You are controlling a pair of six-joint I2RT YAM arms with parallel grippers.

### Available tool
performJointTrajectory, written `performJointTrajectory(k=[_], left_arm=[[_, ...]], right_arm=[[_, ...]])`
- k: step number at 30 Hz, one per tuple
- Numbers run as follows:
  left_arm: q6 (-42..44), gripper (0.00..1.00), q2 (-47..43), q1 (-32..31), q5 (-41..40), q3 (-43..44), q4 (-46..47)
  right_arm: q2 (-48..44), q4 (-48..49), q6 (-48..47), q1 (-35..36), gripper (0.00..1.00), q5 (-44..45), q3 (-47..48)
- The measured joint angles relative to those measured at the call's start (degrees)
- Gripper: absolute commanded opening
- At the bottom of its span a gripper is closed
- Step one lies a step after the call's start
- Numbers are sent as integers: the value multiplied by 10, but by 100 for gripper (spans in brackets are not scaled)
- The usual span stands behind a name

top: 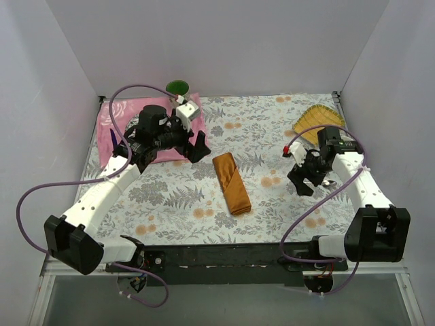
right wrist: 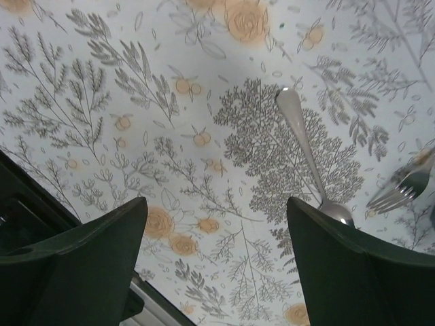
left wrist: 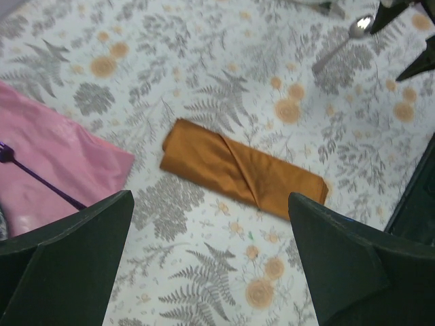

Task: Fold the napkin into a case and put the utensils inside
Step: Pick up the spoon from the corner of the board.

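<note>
The rust-orange napkin (top: 231, 183) lies mid-table, folded into a narrow flat case (left wrist: 241, 170) with a diagonal flap. My left gripper (top: 192, 149) hovers to its upper left, open and empty (left wrist: 211, 261), with the case just beyond its fingertips. My right gripper (top: 307, 182) hangs open over the right side of the table, with nothing between its fingers (right wrist: 217, 265). A silver spoon (right wrist: 309, 159) lies on the tablecloth beside the right finger, its bowl partly hidden behind it. A silver fork (right wrist: 401, 190) lies further right. The spoon (left wrist: 340, 44) also shows far off in the left wrist view.
A pink cloth (top: 112, 129) lies at the back left with a purple thing (left wrist: 34, 176) on it. A green round thing (top: 178, 87) sits at the back edge. A yellow woven mat (top: 316, 121) lies at the back right. White walls enclose the floral tablecloth (top: 272, 136).
</note>
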Motion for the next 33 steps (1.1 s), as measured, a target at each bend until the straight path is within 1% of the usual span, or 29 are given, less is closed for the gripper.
performJointTrajectory(k=[3, 5, 6, 7, 8, 11, 13, 17, 22, 28, 31, 33], left_arm=[[19, 98, 0, 0, 24, -25, -27], [28, 98, -1, 0, 39, -37, -29], [30, 98, -2, 0, 44, -40, -30], [31, 98, -4, 0, 55, -44, -28], [31, 98, -5, 0, 64, -47, -27], [34, 98, -6, 0, 90, -49, -20], [37, 98, -6, 0, 108, -49, -14], [38, 98, -6, 0, 126, -49, -6], [39, 98, -2, 0, 143, -49, -2], [40, 98, 11, 0, 145, -49, -4], [42, 98, 11, 0, 144, -49, -3], [44, 98, 11, 0, 142, -49, -3]], right_arm=[[13, -5, -47, -10, 77, 35, -13], [26, 7, -74, -14, 69, 56, -13], [34, 14, -90, -18, 68, 68, -13], [43, 23, -105, -22, 65, 77, -13], [54, 31, -119, -27, 59, 87, -13], [88, 54, -160, -40, 54, 103, -13], [106, 70, -209, -46, 53, 118, -15], [122, 101, -282, -50, 48, 143, -29], [141, 130, -323, -52, 46, 154, -38], [184, 151, -344, -53, 43, 158, -47], [196, 155, -354, -53, 33, 161, -48], [196, 157, -359, -54, 24, 163, -48]])
